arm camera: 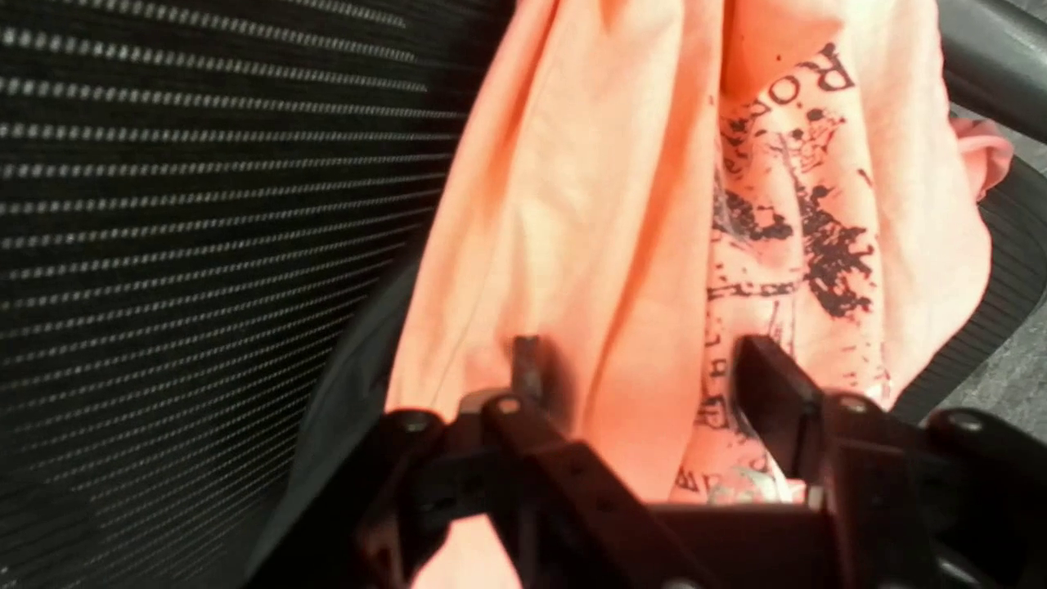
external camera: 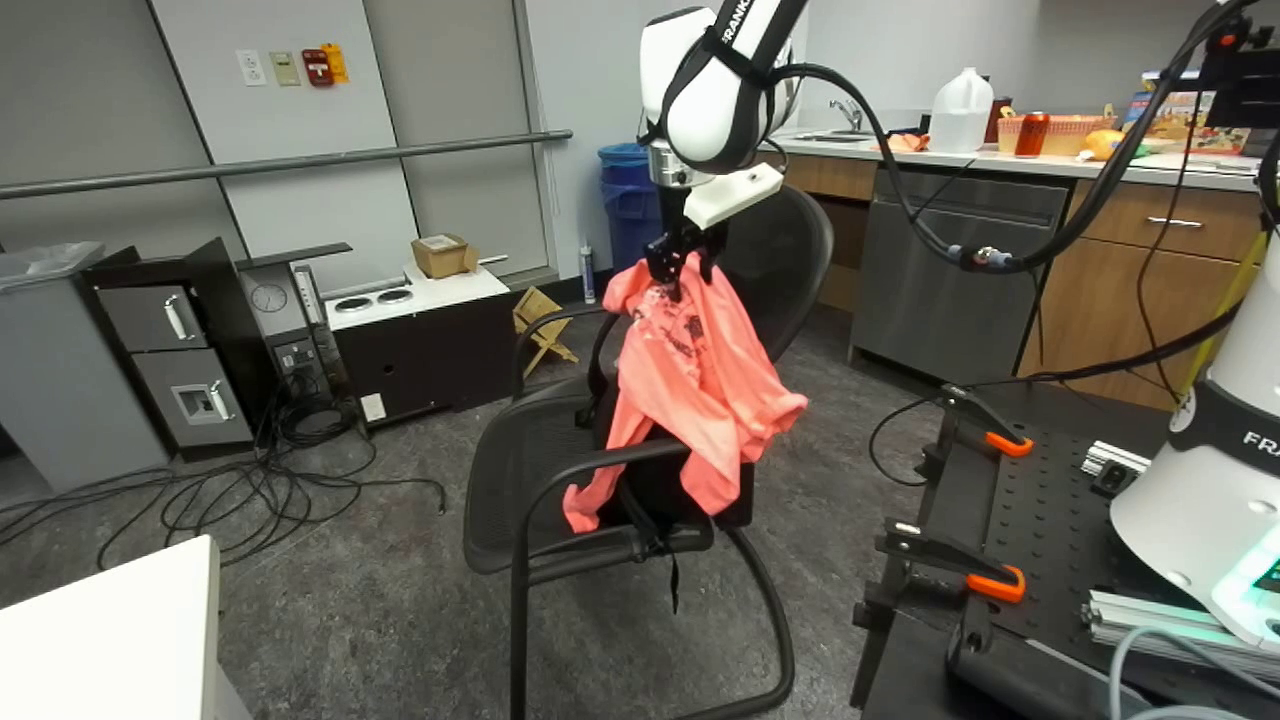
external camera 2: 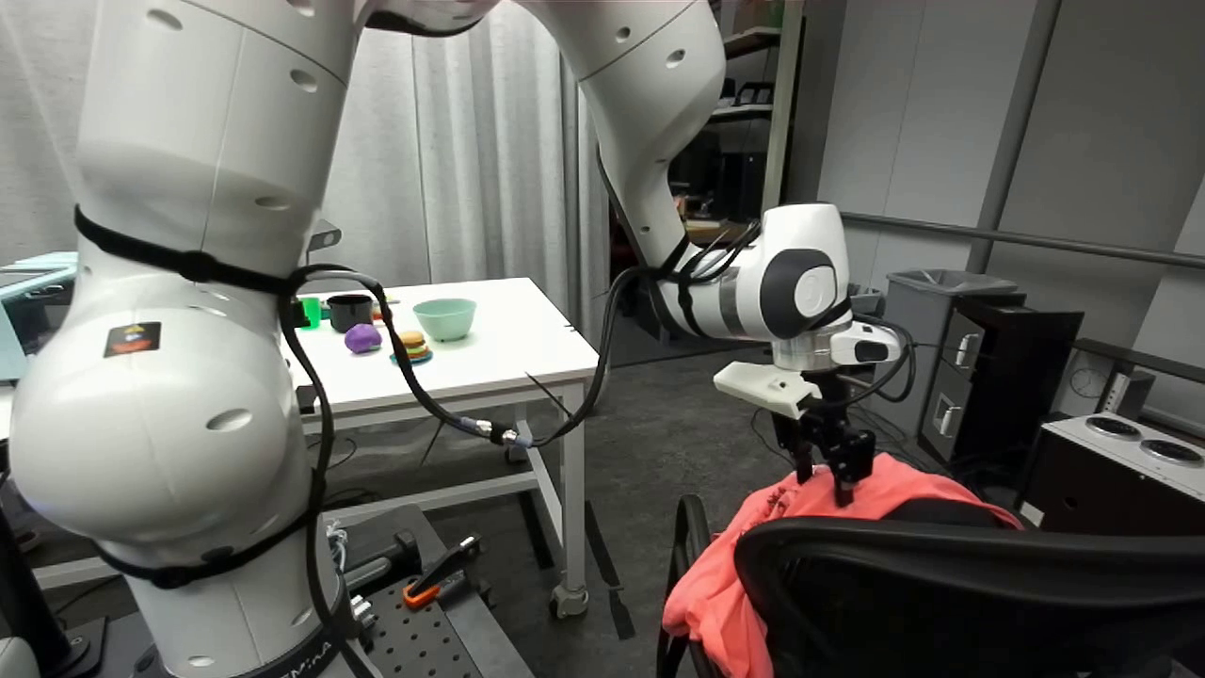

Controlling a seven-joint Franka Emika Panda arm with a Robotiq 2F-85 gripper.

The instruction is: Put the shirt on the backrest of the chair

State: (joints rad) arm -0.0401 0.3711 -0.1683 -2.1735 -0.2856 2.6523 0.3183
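Left to right in an exterior view, we see a black container (external camera 2: 350,314) and, nearer the far right corner of the counter (external camera 2: 513,350), a mint-green bowl (external camera 2: 444,321), contents hidden from us. Dark floor (external camera 2: 650,452) lies between the counter's right edge and the chair (external camera 2: 692,508). The fingers (external camera 2: 844,485) stand spread at the top of the coral shirt (external camera 2: 720,593), bunched before the backrest (external camera 2: 979,603).

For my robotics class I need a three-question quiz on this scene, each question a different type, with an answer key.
1. Fill in: in both exterior views, the shirt beside the black backrest is ____ in colour.
2. True or false: the shirt hangs over the top edge of the backrest.
3. In the wrist view, the gripper is: a) shut; b) open; c) out of sight.

Key: 1. coral pink; 2. false; 3. b
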